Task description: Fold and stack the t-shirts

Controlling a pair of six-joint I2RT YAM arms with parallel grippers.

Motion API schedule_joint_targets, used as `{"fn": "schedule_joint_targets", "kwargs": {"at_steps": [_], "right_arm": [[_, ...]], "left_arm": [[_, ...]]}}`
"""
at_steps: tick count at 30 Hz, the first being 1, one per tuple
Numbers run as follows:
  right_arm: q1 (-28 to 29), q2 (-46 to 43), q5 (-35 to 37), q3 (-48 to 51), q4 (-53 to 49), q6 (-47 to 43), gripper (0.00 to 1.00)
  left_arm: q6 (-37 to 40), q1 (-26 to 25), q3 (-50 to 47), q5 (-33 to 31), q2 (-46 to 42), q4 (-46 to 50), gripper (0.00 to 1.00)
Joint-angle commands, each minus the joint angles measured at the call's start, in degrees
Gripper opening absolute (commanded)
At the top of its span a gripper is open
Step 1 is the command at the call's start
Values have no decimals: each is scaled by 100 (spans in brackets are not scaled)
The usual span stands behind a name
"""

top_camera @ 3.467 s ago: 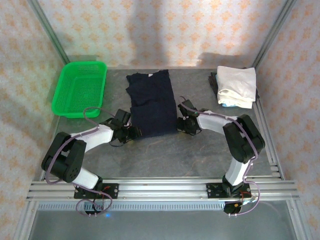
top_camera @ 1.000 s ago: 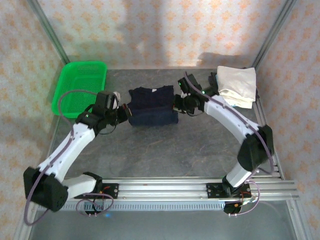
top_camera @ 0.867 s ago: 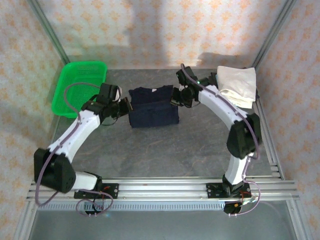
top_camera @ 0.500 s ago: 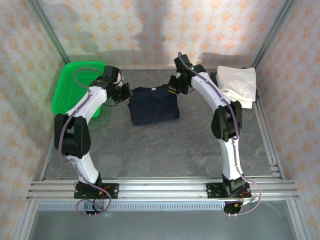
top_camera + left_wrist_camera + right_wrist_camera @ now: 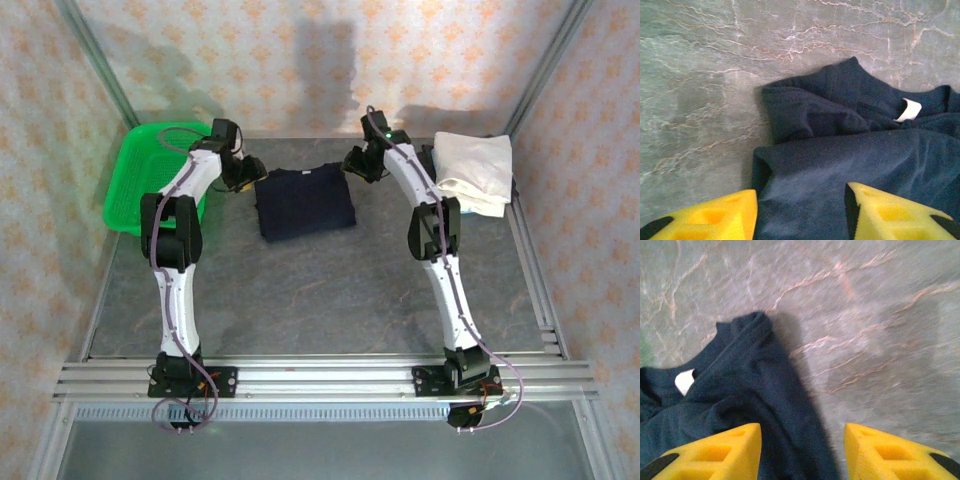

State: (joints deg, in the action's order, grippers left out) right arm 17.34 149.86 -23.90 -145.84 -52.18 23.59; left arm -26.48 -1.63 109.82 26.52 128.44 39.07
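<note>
firstly, a green plastic mesh basket [image 5: 150,190] is seen at the far left of the grey marbled bench [image 5: 330,290]; its green mesh floor is visible, and the left arm is stretched across its right-hand rim. a plain dark navy short-sleeved cloth t-shirt [image 5: 305,200] is laid as a squat folded rectangle on the far middle of the bench, just right of the basket. a white folded rectangular t-shirt bundle [image 5: 475,170] is set at the far right, well apart from the navy one.

the left pincer [image 5: 800,215] is held over the navy shirt's far left corner, its yellow fingers [image 5: 705,220] spread apart with the cloth lying loose beneath them. the right pincer [image 5: 802,450] is held over the far right corner, likewise parted and clamped on nothing. a small white label [image 5: 907,110] is seen at the collar.

compared with the earliest picture, the navy shirt has been shortened: its near half has been brought up over the far half. both arms, then crouched low at the near hem, are now stretched out to the collar end. the basket and the white bundle have not been shifted.
</note>
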Motion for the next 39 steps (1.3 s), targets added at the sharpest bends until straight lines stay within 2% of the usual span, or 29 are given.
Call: {"fn": "schedule_joint_targets", "kwargs": {"at_steps": [1,3,5,7,10,13,15,22,26,30,32,34,36,39], "right_arm": [[300,-1205,625,916,515,-357,46],[512,-1608,620,1695,1185,-545,46],[700,-1611,759,1961,1480,-635,47],[745,-1196,564,1612,1340,-629,43],[778,-366,414,616,565,-579,33],[913,-225,642,661,285,-625,25],[1017,-522,807,1285,411,-645,22],[1415,-2342,1333,4754,1594,-259,17],[1873,-3065,1739,6037,1451,308,13],[2391,-3825,1058,6839,1517,819,14],[2466,-4253,1372,6815,1195,877,20],[2429,-4602,1875,6704,1079,683,32],[2314,-4643,2277,6531,1113,436,40],[2014,-4161,2308,6093,1185,-17,43]], "left_arm": [[230,-128,72,-395,-487,282,52],[368,-312,-151,-527,-638,161,52],[422,-499,-210,-577,-543,25,52],[438,-624,59,-383,-177,79,50],[476,-792,786,-147,552,367,48],[517,-879,1502,-32,1199,711,45],[513,-897,1863,0,1520,857,43],[556,-971,2550,257,1968,1077,43],[624,-997,2482,342,1555,1018,43],[736,-1052,2405,513,979,937,47],[777,-1059,2356,583,695,994,48],[833,-1062,1995,574,237,958,49],[848,-1063,1279,516,-356,671,51],[792,-1063,-122,330,-1370,211,52]]}}
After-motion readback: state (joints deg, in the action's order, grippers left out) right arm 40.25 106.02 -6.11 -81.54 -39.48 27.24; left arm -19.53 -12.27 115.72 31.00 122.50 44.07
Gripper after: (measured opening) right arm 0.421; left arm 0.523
